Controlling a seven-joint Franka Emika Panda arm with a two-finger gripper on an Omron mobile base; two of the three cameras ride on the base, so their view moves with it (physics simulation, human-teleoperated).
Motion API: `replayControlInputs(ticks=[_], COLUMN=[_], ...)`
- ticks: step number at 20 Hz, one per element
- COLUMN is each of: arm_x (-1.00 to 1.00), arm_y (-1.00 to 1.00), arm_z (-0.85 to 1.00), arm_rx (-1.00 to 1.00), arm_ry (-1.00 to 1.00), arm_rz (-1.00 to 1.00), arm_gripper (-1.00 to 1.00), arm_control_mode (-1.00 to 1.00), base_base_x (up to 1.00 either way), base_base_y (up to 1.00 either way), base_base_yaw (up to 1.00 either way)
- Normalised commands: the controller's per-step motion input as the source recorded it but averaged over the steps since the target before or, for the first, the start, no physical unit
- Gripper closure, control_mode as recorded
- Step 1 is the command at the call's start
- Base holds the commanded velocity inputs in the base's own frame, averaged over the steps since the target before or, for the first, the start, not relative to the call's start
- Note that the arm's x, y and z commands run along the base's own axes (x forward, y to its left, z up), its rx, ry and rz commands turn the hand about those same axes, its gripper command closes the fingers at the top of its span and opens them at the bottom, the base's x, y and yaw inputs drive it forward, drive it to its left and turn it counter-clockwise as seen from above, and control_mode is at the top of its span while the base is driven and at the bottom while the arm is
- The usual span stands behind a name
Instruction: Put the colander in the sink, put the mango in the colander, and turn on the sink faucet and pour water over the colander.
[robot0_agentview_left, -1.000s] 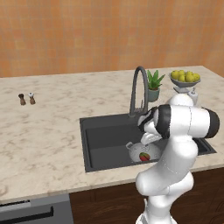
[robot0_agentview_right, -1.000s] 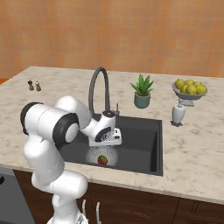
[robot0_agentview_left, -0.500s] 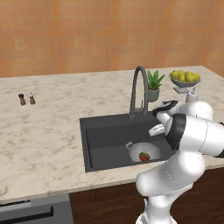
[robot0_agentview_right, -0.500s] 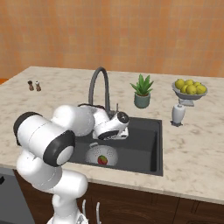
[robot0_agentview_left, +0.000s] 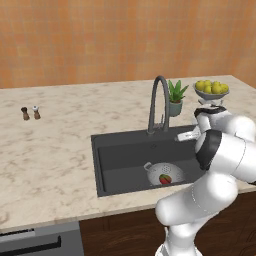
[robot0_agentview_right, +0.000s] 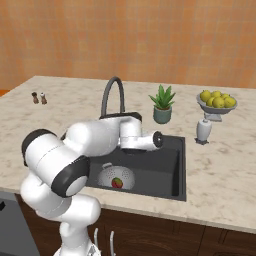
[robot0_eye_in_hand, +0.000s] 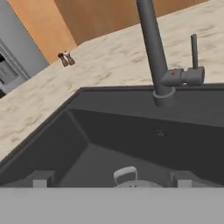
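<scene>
Silver colander (robot0_agentview_left: 165, 175) in one sink (robot0_agentview_left: 120, 155) holds one mango (robot0_agentview_left: 164, 179); gripper (robot0_eye_in_hand: 109, 179) fingers spread wide

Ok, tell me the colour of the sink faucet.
Dark grey; the sink faucet shows best in the hand view.

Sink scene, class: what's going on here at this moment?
A white robot arm is working over the sink. The colander sits in the basin with the mango inside it. The gripper hangs above the basin, jaws open and holding nothing, and faces the sink faucet and its side lever. No water runs from the spout, so turning on the tap is the step left.
</scene>
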Motion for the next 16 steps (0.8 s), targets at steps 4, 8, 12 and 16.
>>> replayControlInputs(ticks=[4,8,12,16], arm_x=[0.19,0.03,0.02,0.29], arm_y=[-0.04,0.00,0.00,0.00], arm_z=[0.06,0.00,0.01,0.00], arm_rx=[0.18,0.05,0.03,0.00], arm_ry=[-0.25,-0.32,-0.29,-0.06], arm_rz=[0.00,-0.11,-0.18,-0.28], arm_gripper=[-1.00,-1.00,-1.00,-1.00], arm_control_mode=[-1.00,-1.00,-1.00,-1.00], base_base_x=[0.00,0.00,0.00,0.00], base_base_y=[0.00,0.00,0.00,0.00], base_base_yaw=[0.00,0.00,0.00,0.00])
